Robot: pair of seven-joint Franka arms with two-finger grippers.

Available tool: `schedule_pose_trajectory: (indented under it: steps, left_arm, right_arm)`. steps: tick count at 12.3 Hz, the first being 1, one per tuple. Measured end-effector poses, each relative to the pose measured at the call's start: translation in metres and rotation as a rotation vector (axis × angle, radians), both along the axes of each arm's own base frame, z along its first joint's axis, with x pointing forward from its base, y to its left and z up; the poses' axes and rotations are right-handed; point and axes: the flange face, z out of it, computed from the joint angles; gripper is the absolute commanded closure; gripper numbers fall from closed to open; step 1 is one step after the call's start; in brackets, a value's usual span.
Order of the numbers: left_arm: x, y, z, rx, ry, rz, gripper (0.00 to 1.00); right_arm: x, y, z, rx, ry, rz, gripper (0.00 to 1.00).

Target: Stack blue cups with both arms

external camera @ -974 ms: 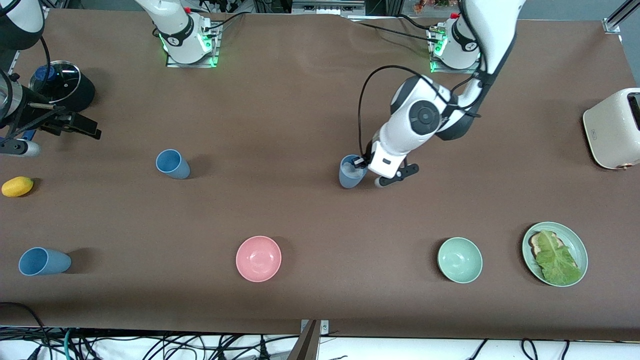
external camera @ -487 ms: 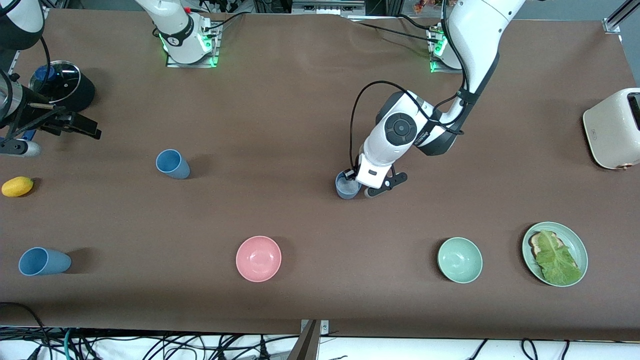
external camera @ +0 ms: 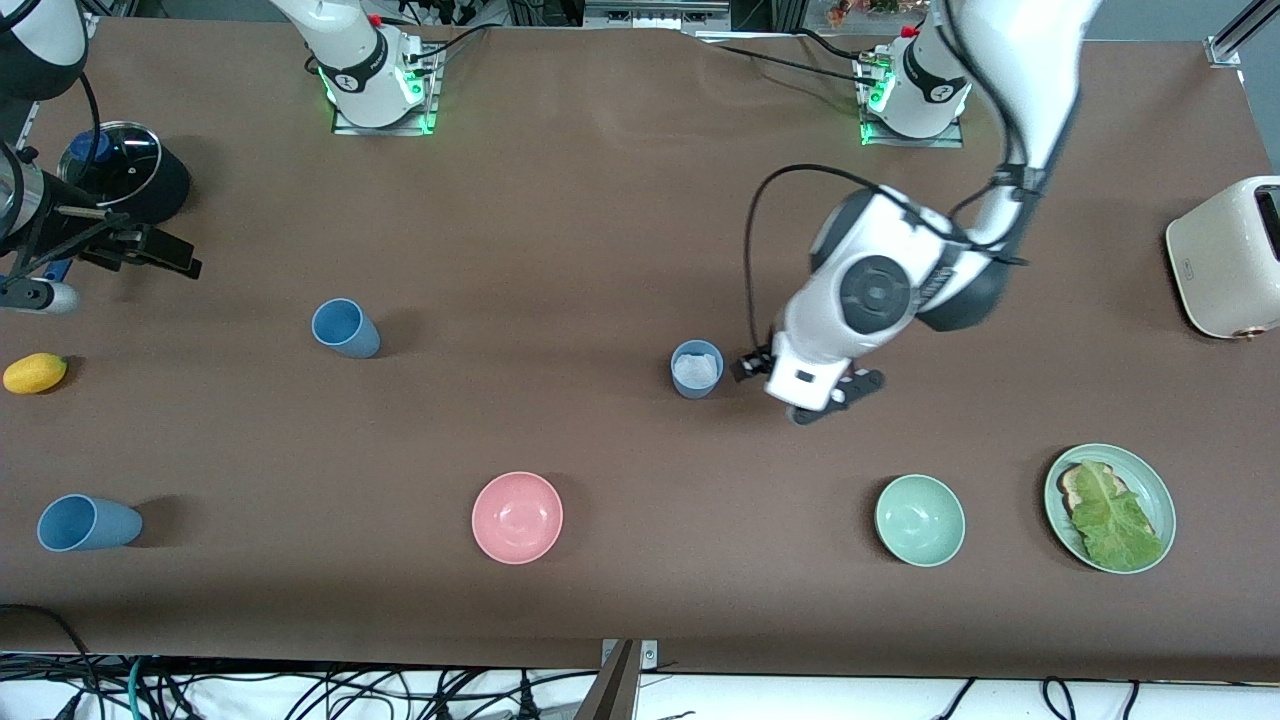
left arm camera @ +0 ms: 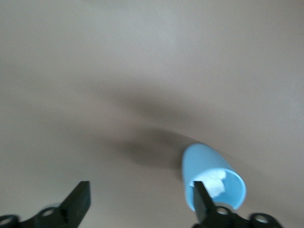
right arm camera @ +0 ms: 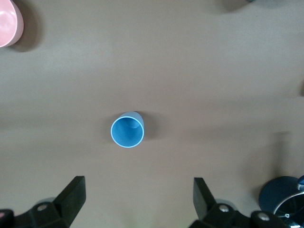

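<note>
A slate-blue cup (external camera: pixel 696 368) with something white inside stands upright mid-table; it also shows in the left wrist view (left arm camera: pixel 211 178). My left gripper (external camera: pixel 795 385) is open and empty beside it, toward the left arm's end, with one fingertip (left arm camera: pixel 202 199) close to the cup's rim. A brighter blue cup (external camera: pixel 345 328) stands toward the right arm's end and shows in the right wrist view (right arm camera: pixel 127 130). A third blue cup (external camera: pixel 88 523) is near the front edge. My right gripper (external camera: pixel 165 255) is open and empty, held above the table near the right arm's end.
A pink bowl (external camera: pixel 517 517) and a green bowl (external camera: pixel 919 519) sit near the front. A green plate (external camera: pixel 1155 480) holds toast and lettuce. A toaster (external camera: pixel 1225 255), a dark pot with a glass lid (external camera: pixel 125 170) and a lemon (external camera: pixel 35 372) sit at the table's ends.
My left gripper set the slate-blue cup down slightly nearer the camera, let go, and drew away toward the left arm's end. The right arm has not moved.
</note>
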Motion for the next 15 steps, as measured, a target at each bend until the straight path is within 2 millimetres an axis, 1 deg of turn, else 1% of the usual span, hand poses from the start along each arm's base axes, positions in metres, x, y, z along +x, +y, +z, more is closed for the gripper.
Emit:
schedule_pose_trajectory:
  steps: [1,3,4,7,9,10,11,12,14,15]
  left_arm:
    - [0.013,0.033,0.007,-0.007,-0.006,-0.002,0.00]
    - [0.031,0.096,0.007,-0.016,-0.001,-0.016,0.00]
    - [0.037,0.126,0.006,-0.023,0.003,-0.034,0.00]
    - [0.049,0.221,0.004,-0.041,-0.001,-0.064,0.00]
    - [0.051,0.279,0.004,-0.027,-0.016,-0.103,0.00]
    - [0.050,0.300,0.004,-0.022,-0.021,-0.128,0.00]
    - [0.049,0.317,0.004,-0.017,-0.025,-0.155,0.00]
    - [0.049,0.328,0.004,-0.007,-0.027,-0.183,0.00]
    - [0.048,0.340,0.003,0.015,-0.027,-0.224,0.00]
    - [0.047,0.342,0.004,0.015,-0.025,-0.245,0.00]
  right_arm:
    - [0.001,-0.002,-0.003,0.000,0.004,-0.003,0.00]
    - [0.005,-0.004,-0.012,0.002,0.015,-0.007,0.00]
    - [0.011,-0.004,-0.027,0.004,0.035,-0.006,0.00]
    - [0.034,0.000,-0.090,0.017,0.101,0.010,0.00]
    - [0.042,0.013,-0.117,0.029,0.121,0.071,0.00]
    - [0.048,0.020,-0.126,0.033,0.105,0.106,0.00]
    - [0.052,0.025,-0.136,0.037,0.090,0.137,0.00]
    - [0.054,0.030,-0.152,0.040,0.075,0.157,0.00]
    - [0.047,0.041,-0.200,0.037,0.047,0.185,0.00]
    - [0.038,0.045,-0.227,0.028,0.047,0.199,0.00]
